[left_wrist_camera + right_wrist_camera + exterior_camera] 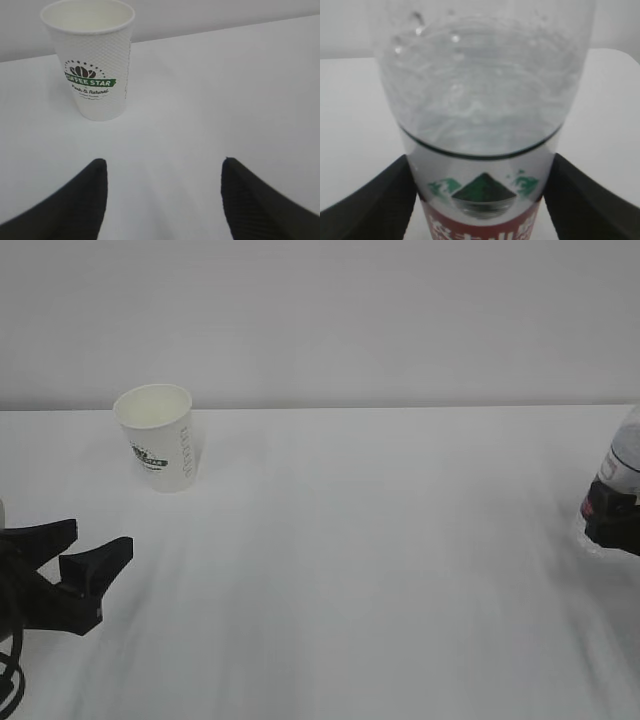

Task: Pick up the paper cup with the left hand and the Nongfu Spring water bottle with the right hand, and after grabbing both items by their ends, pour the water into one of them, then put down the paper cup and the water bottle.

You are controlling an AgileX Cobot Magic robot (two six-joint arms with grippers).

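Observation:
The white paper cup [160, 445] with its dark green logo stands upright at the back left, seen close in the left wrist view [95, 65]. My left gripper [98, 538] sits low in front of the cup, well short of it, open and empty [162, 167]. At the right edge stands the Nongfu Spring water bottle [622, 462], cut off by the frame. My right gripper [610, 520] [480, 165] holds it at label height, its black fingers [385, 195] against both sides of the bottle [480, 210] with no gap showing. Clear water [480, 115] with small bubbles shows inside.
The white table [380, 570] runs back to a pale wall. A black cable [10, 680] loops by the left arm at the bottom left corner.

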